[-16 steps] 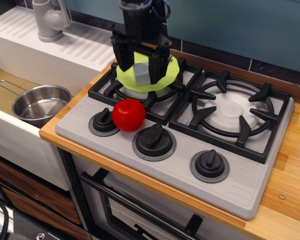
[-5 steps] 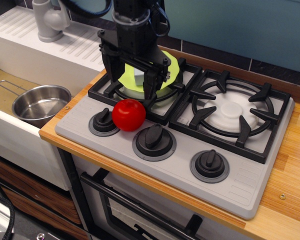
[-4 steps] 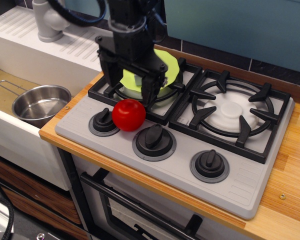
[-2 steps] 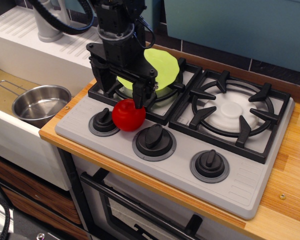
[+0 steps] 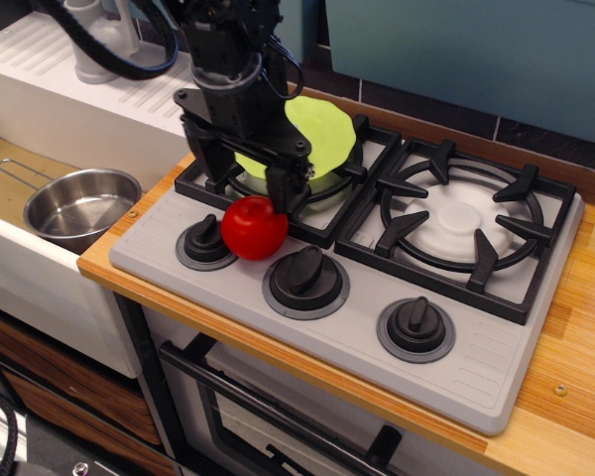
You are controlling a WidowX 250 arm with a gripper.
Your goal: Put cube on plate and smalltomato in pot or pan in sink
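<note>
Gripper (image 5: 250, 186), black and two-fingered, hangs with fingers spread just above the glossy red round tomato (image 5: 254, 228) on the grey stove panel between two black knobs. Behind it sits the lime-green round plate (image 5: 325, 132) on the left burner; the cube is hidden. The shiny steel pot (image 5: 79, 204) rests in the white sink (image 5: 20, 253), well apart.

A toy kitchen is showing here: a grey two-burner stove (image 5: 377, 248) with black knobs (image 5: 305, 274) is sitting on a wooden counter (image 5: 575, 397) above an oven door (image 5: 278, 416). A white sink (image 5: 40, 248) with a ribbed drainboard (image 5: 40, 59) and grey tap (image 5: 99, 45) is standing alongside, against blue wall tiles (image 5: 476, 50).
</note>
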